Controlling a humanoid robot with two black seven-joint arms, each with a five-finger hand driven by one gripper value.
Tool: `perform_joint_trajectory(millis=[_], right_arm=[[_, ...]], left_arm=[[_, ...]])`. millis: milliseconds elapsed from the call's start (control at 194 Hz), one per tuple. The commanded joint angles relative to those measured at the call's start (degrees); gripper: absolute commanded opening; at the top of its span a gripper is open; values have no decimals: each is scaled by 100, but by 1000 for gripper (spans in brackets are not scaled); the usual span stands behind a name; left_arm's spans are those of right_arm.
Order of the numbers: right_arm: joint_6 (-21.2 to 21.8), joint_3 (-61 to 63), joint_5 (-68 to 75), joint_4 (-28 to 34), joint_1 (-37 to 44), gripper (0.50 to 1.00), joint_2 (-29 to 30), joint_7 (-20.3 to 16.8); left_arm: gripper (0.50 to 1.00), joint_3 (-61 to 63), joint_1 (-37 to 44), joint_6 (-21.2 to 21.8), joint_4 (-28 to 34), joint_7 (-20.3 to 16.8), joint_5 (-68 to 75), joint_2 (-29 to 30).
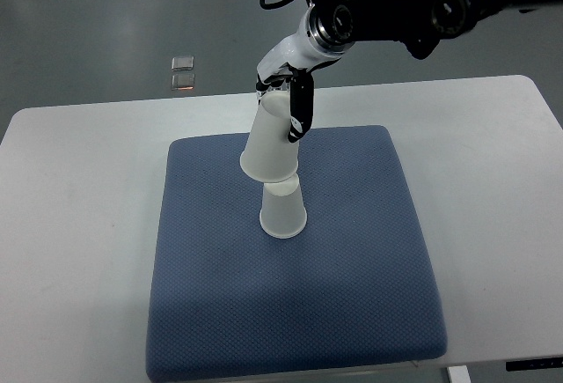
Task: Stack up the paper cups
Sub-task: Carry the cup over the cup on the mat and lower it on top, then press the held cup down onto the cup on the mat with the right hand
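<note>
Spreading across most of the white table (79, 224), a blue mat (290, 313) carries an upside-down paper cup (283, 211) near its middle. The right hand (286, 101), its arm coming in from the upper right, has its fingers clamped on a second upside-down cup (268, 147), tilted, whose rim overlaps the lower cup's top.

Right robot hand (288, 101) enters from upper right of frame, gripping an inverted paper cup (271, 143) tilted over a second inverted cup (283, 209) at frame center on blue mat (352, 295), white counter (70, 224).
</note>
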Motion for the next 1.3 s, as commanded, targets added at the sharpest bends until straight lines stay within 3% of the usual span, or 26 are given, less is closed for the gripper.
perform_joint_trajectory(millis=[0, 1297], right_arm=[[-63, -12, -2, -1, -53, 680, 0, -17], [-248, -197, -2, 60, -448, 684, 0, -123]], left_arm=[[1000, 1, 7, -8, 6, 0, 0, 0], [1000, -8, -2, 10, -2, -9, 0, 0]])
